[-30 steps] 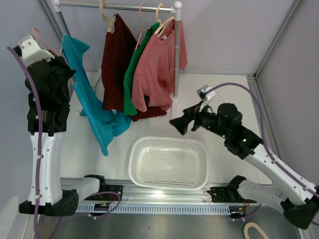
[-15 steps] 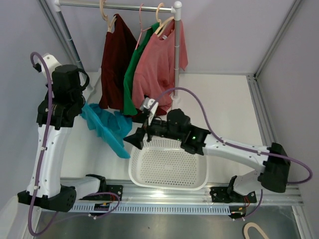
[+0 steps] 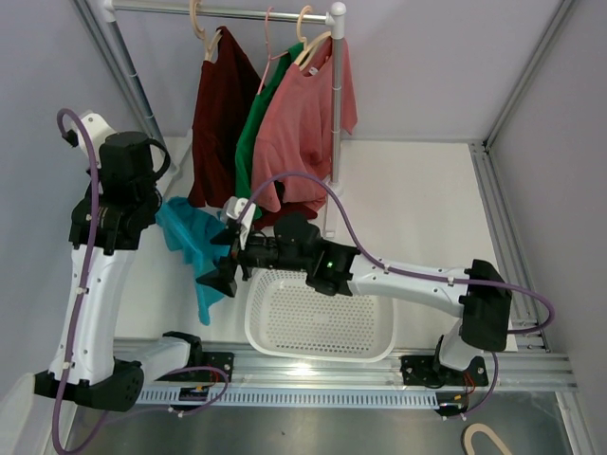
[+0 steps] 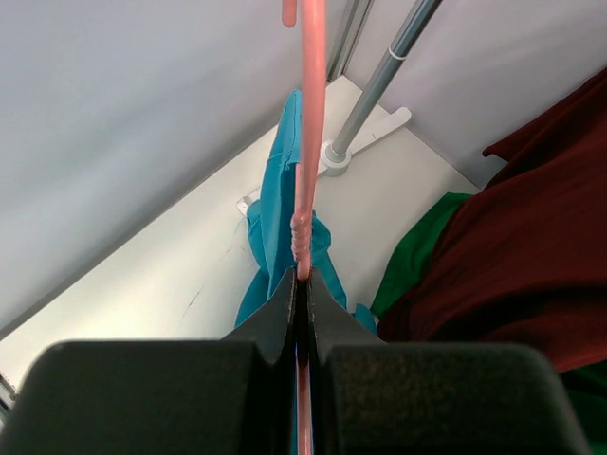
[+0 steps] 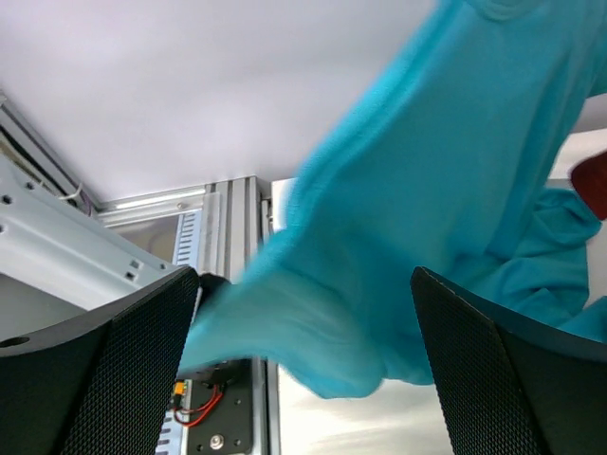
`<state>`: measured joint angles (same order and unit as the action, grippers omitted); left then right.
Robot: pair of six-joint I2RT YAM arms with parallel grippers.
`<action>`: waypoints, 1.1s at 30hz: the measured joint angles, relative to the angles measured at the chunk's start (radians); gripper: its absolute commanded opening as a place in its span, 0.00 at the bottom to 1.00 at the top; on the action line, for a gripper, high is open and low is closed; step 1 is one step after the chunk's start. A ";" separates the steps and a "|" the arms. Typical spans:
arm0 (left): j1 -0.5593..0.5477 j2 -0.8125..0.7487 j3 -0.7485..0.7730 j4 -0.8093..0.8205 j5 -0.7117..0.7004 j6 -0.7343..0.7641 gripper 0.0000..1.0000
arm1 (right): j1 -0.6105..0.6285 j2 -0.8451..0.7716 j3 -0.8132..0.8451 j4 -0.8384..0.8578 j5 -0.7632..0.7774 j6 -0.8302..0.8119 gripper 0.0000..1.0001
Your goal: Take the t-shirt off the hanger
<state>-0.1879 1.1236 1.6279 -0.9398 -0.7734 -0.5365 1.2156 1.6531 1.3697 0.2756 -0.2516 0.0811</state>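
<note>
- The left gripper point(image 4: 302, 305), at lower centre of its wrist view, is clamped on the thin pink hanger point(image 4: 311, 114), with the teal t-shirt point(image 4: 270, 223) hanging off it beyond the fingers.
- In the overhead view the t-shirt point(image 3: 193, 245) sits at centre left. It is lower and more bunched than a second ago, when it was held high at upper left.
- The right gripper point(image 3: 220, 275) has swung across from the right of the frame, passing over the white basket point(image 3: 391, 318), and now meets the shirt's lower edge.
- Its wrist view shows the right gripper point(image 5: 303, 365) with jaws spread wide and teal cloth filling the gap between them. No grip has been taken yet.
- The shirt seems still on the hanger. With one arm holding the hanger and the other at the cloth, the pull-off looks ready to start.
- Three other shirts point(image 3: 285, 133) hang on the rack point(image 3: 334, 104) at upper centre.
</note>
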 measured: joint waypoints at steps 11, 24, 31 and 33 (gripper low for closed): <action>-0.001 0.001 -0.012 0.041 -0.003 0.018 0.01 | 0.048 0.001 0.006 -0.043 0.077 -0.015 0.99; -0.001 -0.025 -0.012 0.050 0.002 0.040 0.01 | 0.047 0.143 0.079 -0.098 0.208 -0.004 0.00; 0.002 0.028 0.021 0.069 -0.010 0.067 0.01 | 0.106 -0.106 -0.166 -0.121 0.294 0.034 0.00; 0.002 0.073 0.053 0.070 -0.009 0.067 0.01 | 0.150 -0.187 -0.229 -0.121 0.326 0.052 0.00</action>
<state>-0.1860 1.1965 1.6810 -0.8700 -0.7822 -0.4694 1.3655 1.4666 1.1404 0.1543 0.0742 0.1333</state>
